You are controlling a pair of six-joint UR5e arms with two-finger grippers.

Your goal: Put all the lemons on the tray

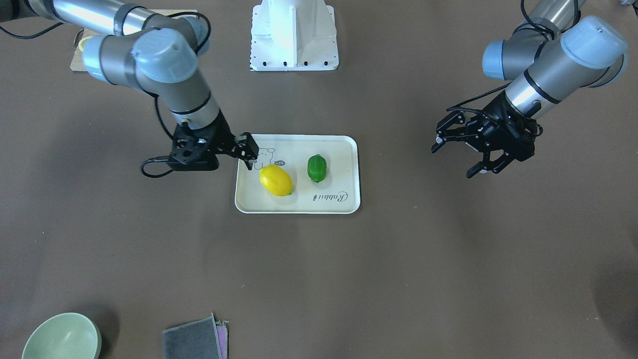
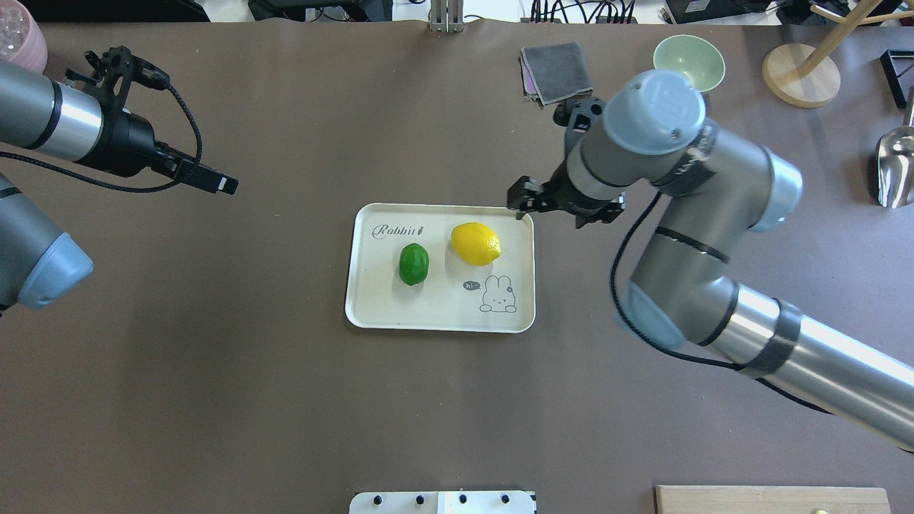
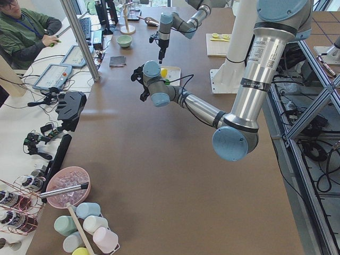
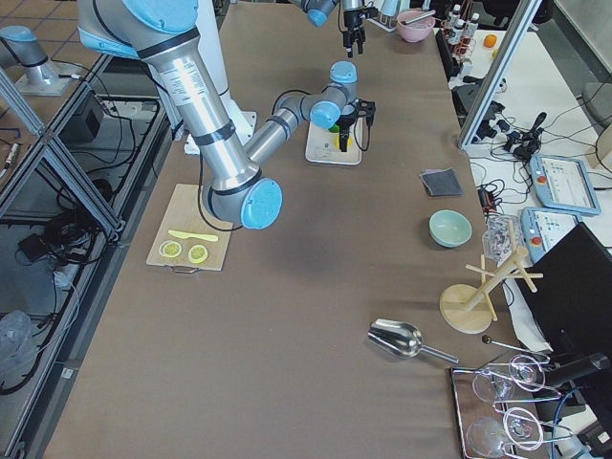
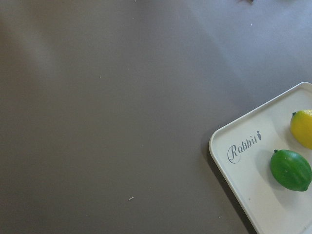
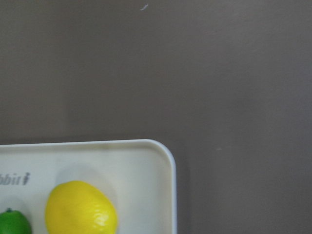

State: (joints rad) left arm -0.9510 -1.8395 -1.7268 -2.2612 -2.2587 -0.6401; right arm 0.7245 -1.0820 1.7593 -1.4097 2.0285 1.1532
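The yellow lemon (image 1: pixel 275 180) and the green lemon (image 1: pixel 316 168) lie side by side on the cream tray (image 1: pixel 344 204) with the rabbit drawing. In the overhead view the yellow lemon (image 2: pixel 475 243) is right of the green lemon (image 2: pixel 413 263) on the tray (image 2: pixel 443 314). My right gripper (image 1: pixel 249 155) hangs over the tray's corner close to the yellow lemon; it holds nothing and looks open. My left gripper (image 1: pixel 452 160) is open and empty, well off to the side of the tray. Both wrist views show the lemons and no fingers.
A pale green bowl (image 2: pixel 689 63) and a folded grey cloth (image 2: pixel 557 71) lie at the far edge. A wooden stand (image 2: pixel 800 75) and metal scoop (image 2: pixel 896 168) are far right. A bamboo board (image 4: pixel 191 239) with lemon slices sits near the robot's base (image 1: pixel 294 35).
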